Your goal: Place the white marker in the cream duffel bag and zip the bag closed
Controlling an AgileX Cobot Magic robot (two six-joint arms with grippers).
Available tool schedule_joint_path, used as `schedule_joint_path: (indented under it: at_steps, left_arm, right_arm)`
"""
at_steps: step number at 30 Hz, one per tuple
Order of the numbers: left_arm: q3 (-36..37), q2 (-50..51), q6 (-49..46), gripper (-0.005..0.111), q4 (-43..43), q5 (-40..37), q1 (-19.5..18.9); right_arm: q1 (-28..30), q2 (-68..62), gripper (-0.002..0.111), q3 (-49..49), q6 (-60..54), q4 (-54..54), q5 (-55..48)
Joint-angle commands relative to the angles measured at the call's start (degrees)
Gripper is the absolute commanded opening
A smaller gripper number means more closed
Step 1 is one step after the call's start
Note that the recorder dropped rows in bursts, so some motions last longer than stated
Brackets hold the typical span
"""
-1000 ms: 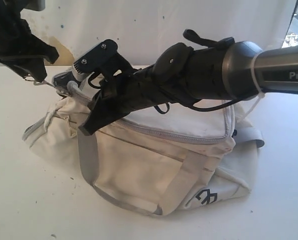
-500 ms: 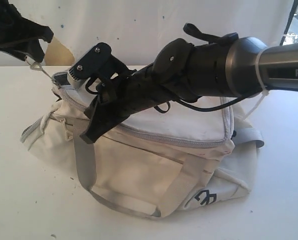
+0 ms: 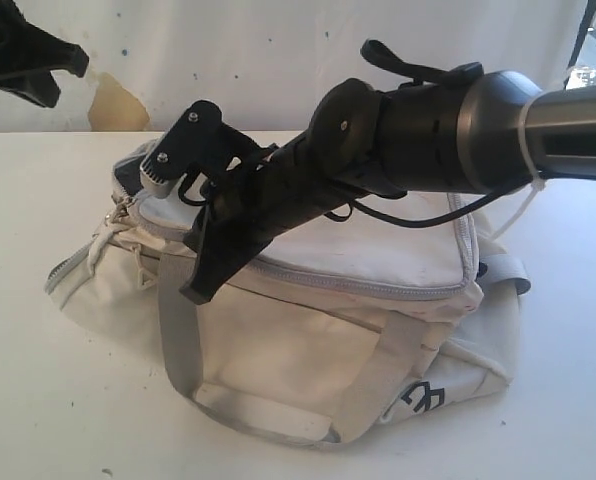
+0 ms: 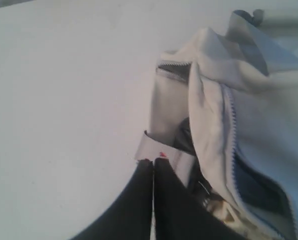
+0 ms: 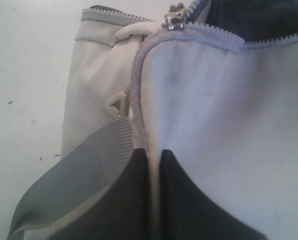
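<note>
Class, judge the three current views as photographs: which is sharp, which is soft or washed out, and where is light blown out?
Exterior view: cream duffel bag reasonably sharp, bright opening at the top right blown out. Left wrist view: soft, pale, bluish cast on the bag; left end effector a featureless dark shape. Right wrist view: sharpest, zipper teeth crisp; right end effector near-black, close.

white table (image 3: 58,420), scattered dark specks, cream duffel bag (image 3: 308,350) lying on it near the middle
</note>
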State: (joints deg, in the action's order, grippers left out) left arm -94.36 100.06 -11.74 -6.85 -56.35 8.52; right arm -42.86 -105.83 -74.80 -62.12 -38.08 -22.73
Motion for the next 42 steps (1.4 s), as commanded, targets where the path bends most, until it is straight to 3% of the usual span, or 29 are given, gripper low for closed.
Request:
schedule_joint_path:
  at_steps: [1,4,9,14,19,24,35,42]
  left_arm:
    - [-0.27,-0.63,-6.49,0.0,-3.78,-7.81,0.1]
    - [-0.27,-0.63,-6.95,0.0,-5.05,-13.62,0.1]
    - [2.72,-0.63,-18.28,0.005,-11.46,-13.62,0.1]
    - [8.33,-0.63,-27.8,0.028,-13.81,-13.62,0.1]
    - [9.76,-0.63,-28.11,0.051,-13.11,-13.59,0.1]
    - [9.88,-0.63,-26.81,0.071,-12.09,-7.84,0.1]
    - [21.6,-0.82,-35.86,0.071,-22.46,6.71,-0.54]
    - [26.85,-5.7,-49.45,0.071,-39.3,8.36,-8.8]
  right_arm:
    - [-0.02,0.58,0.0,0.15,0.33,0.41,0.99]
    - [-0.02,0.58,0.0,0.15,0.48,-0.26,1.27]
    - [-0.02,0.58,0.0,0.15,0.48,-0.86,2.62]
    - [-0.02,0.58,0.0,0.15,0.8,-0.86,2.5]
    - [-0.02,0.58,0.0,0.15,0.8,-0.86,2.5]
    - [-0.02,0.58,0.0,0.15,0.81,-0.86,2.18]
    - [-0.02,0.58,0.0,0.15,0.81,-0.86,0.74]
    - [-0.02,0.58,0.0,0.15,0.89,-0.75,1.36]
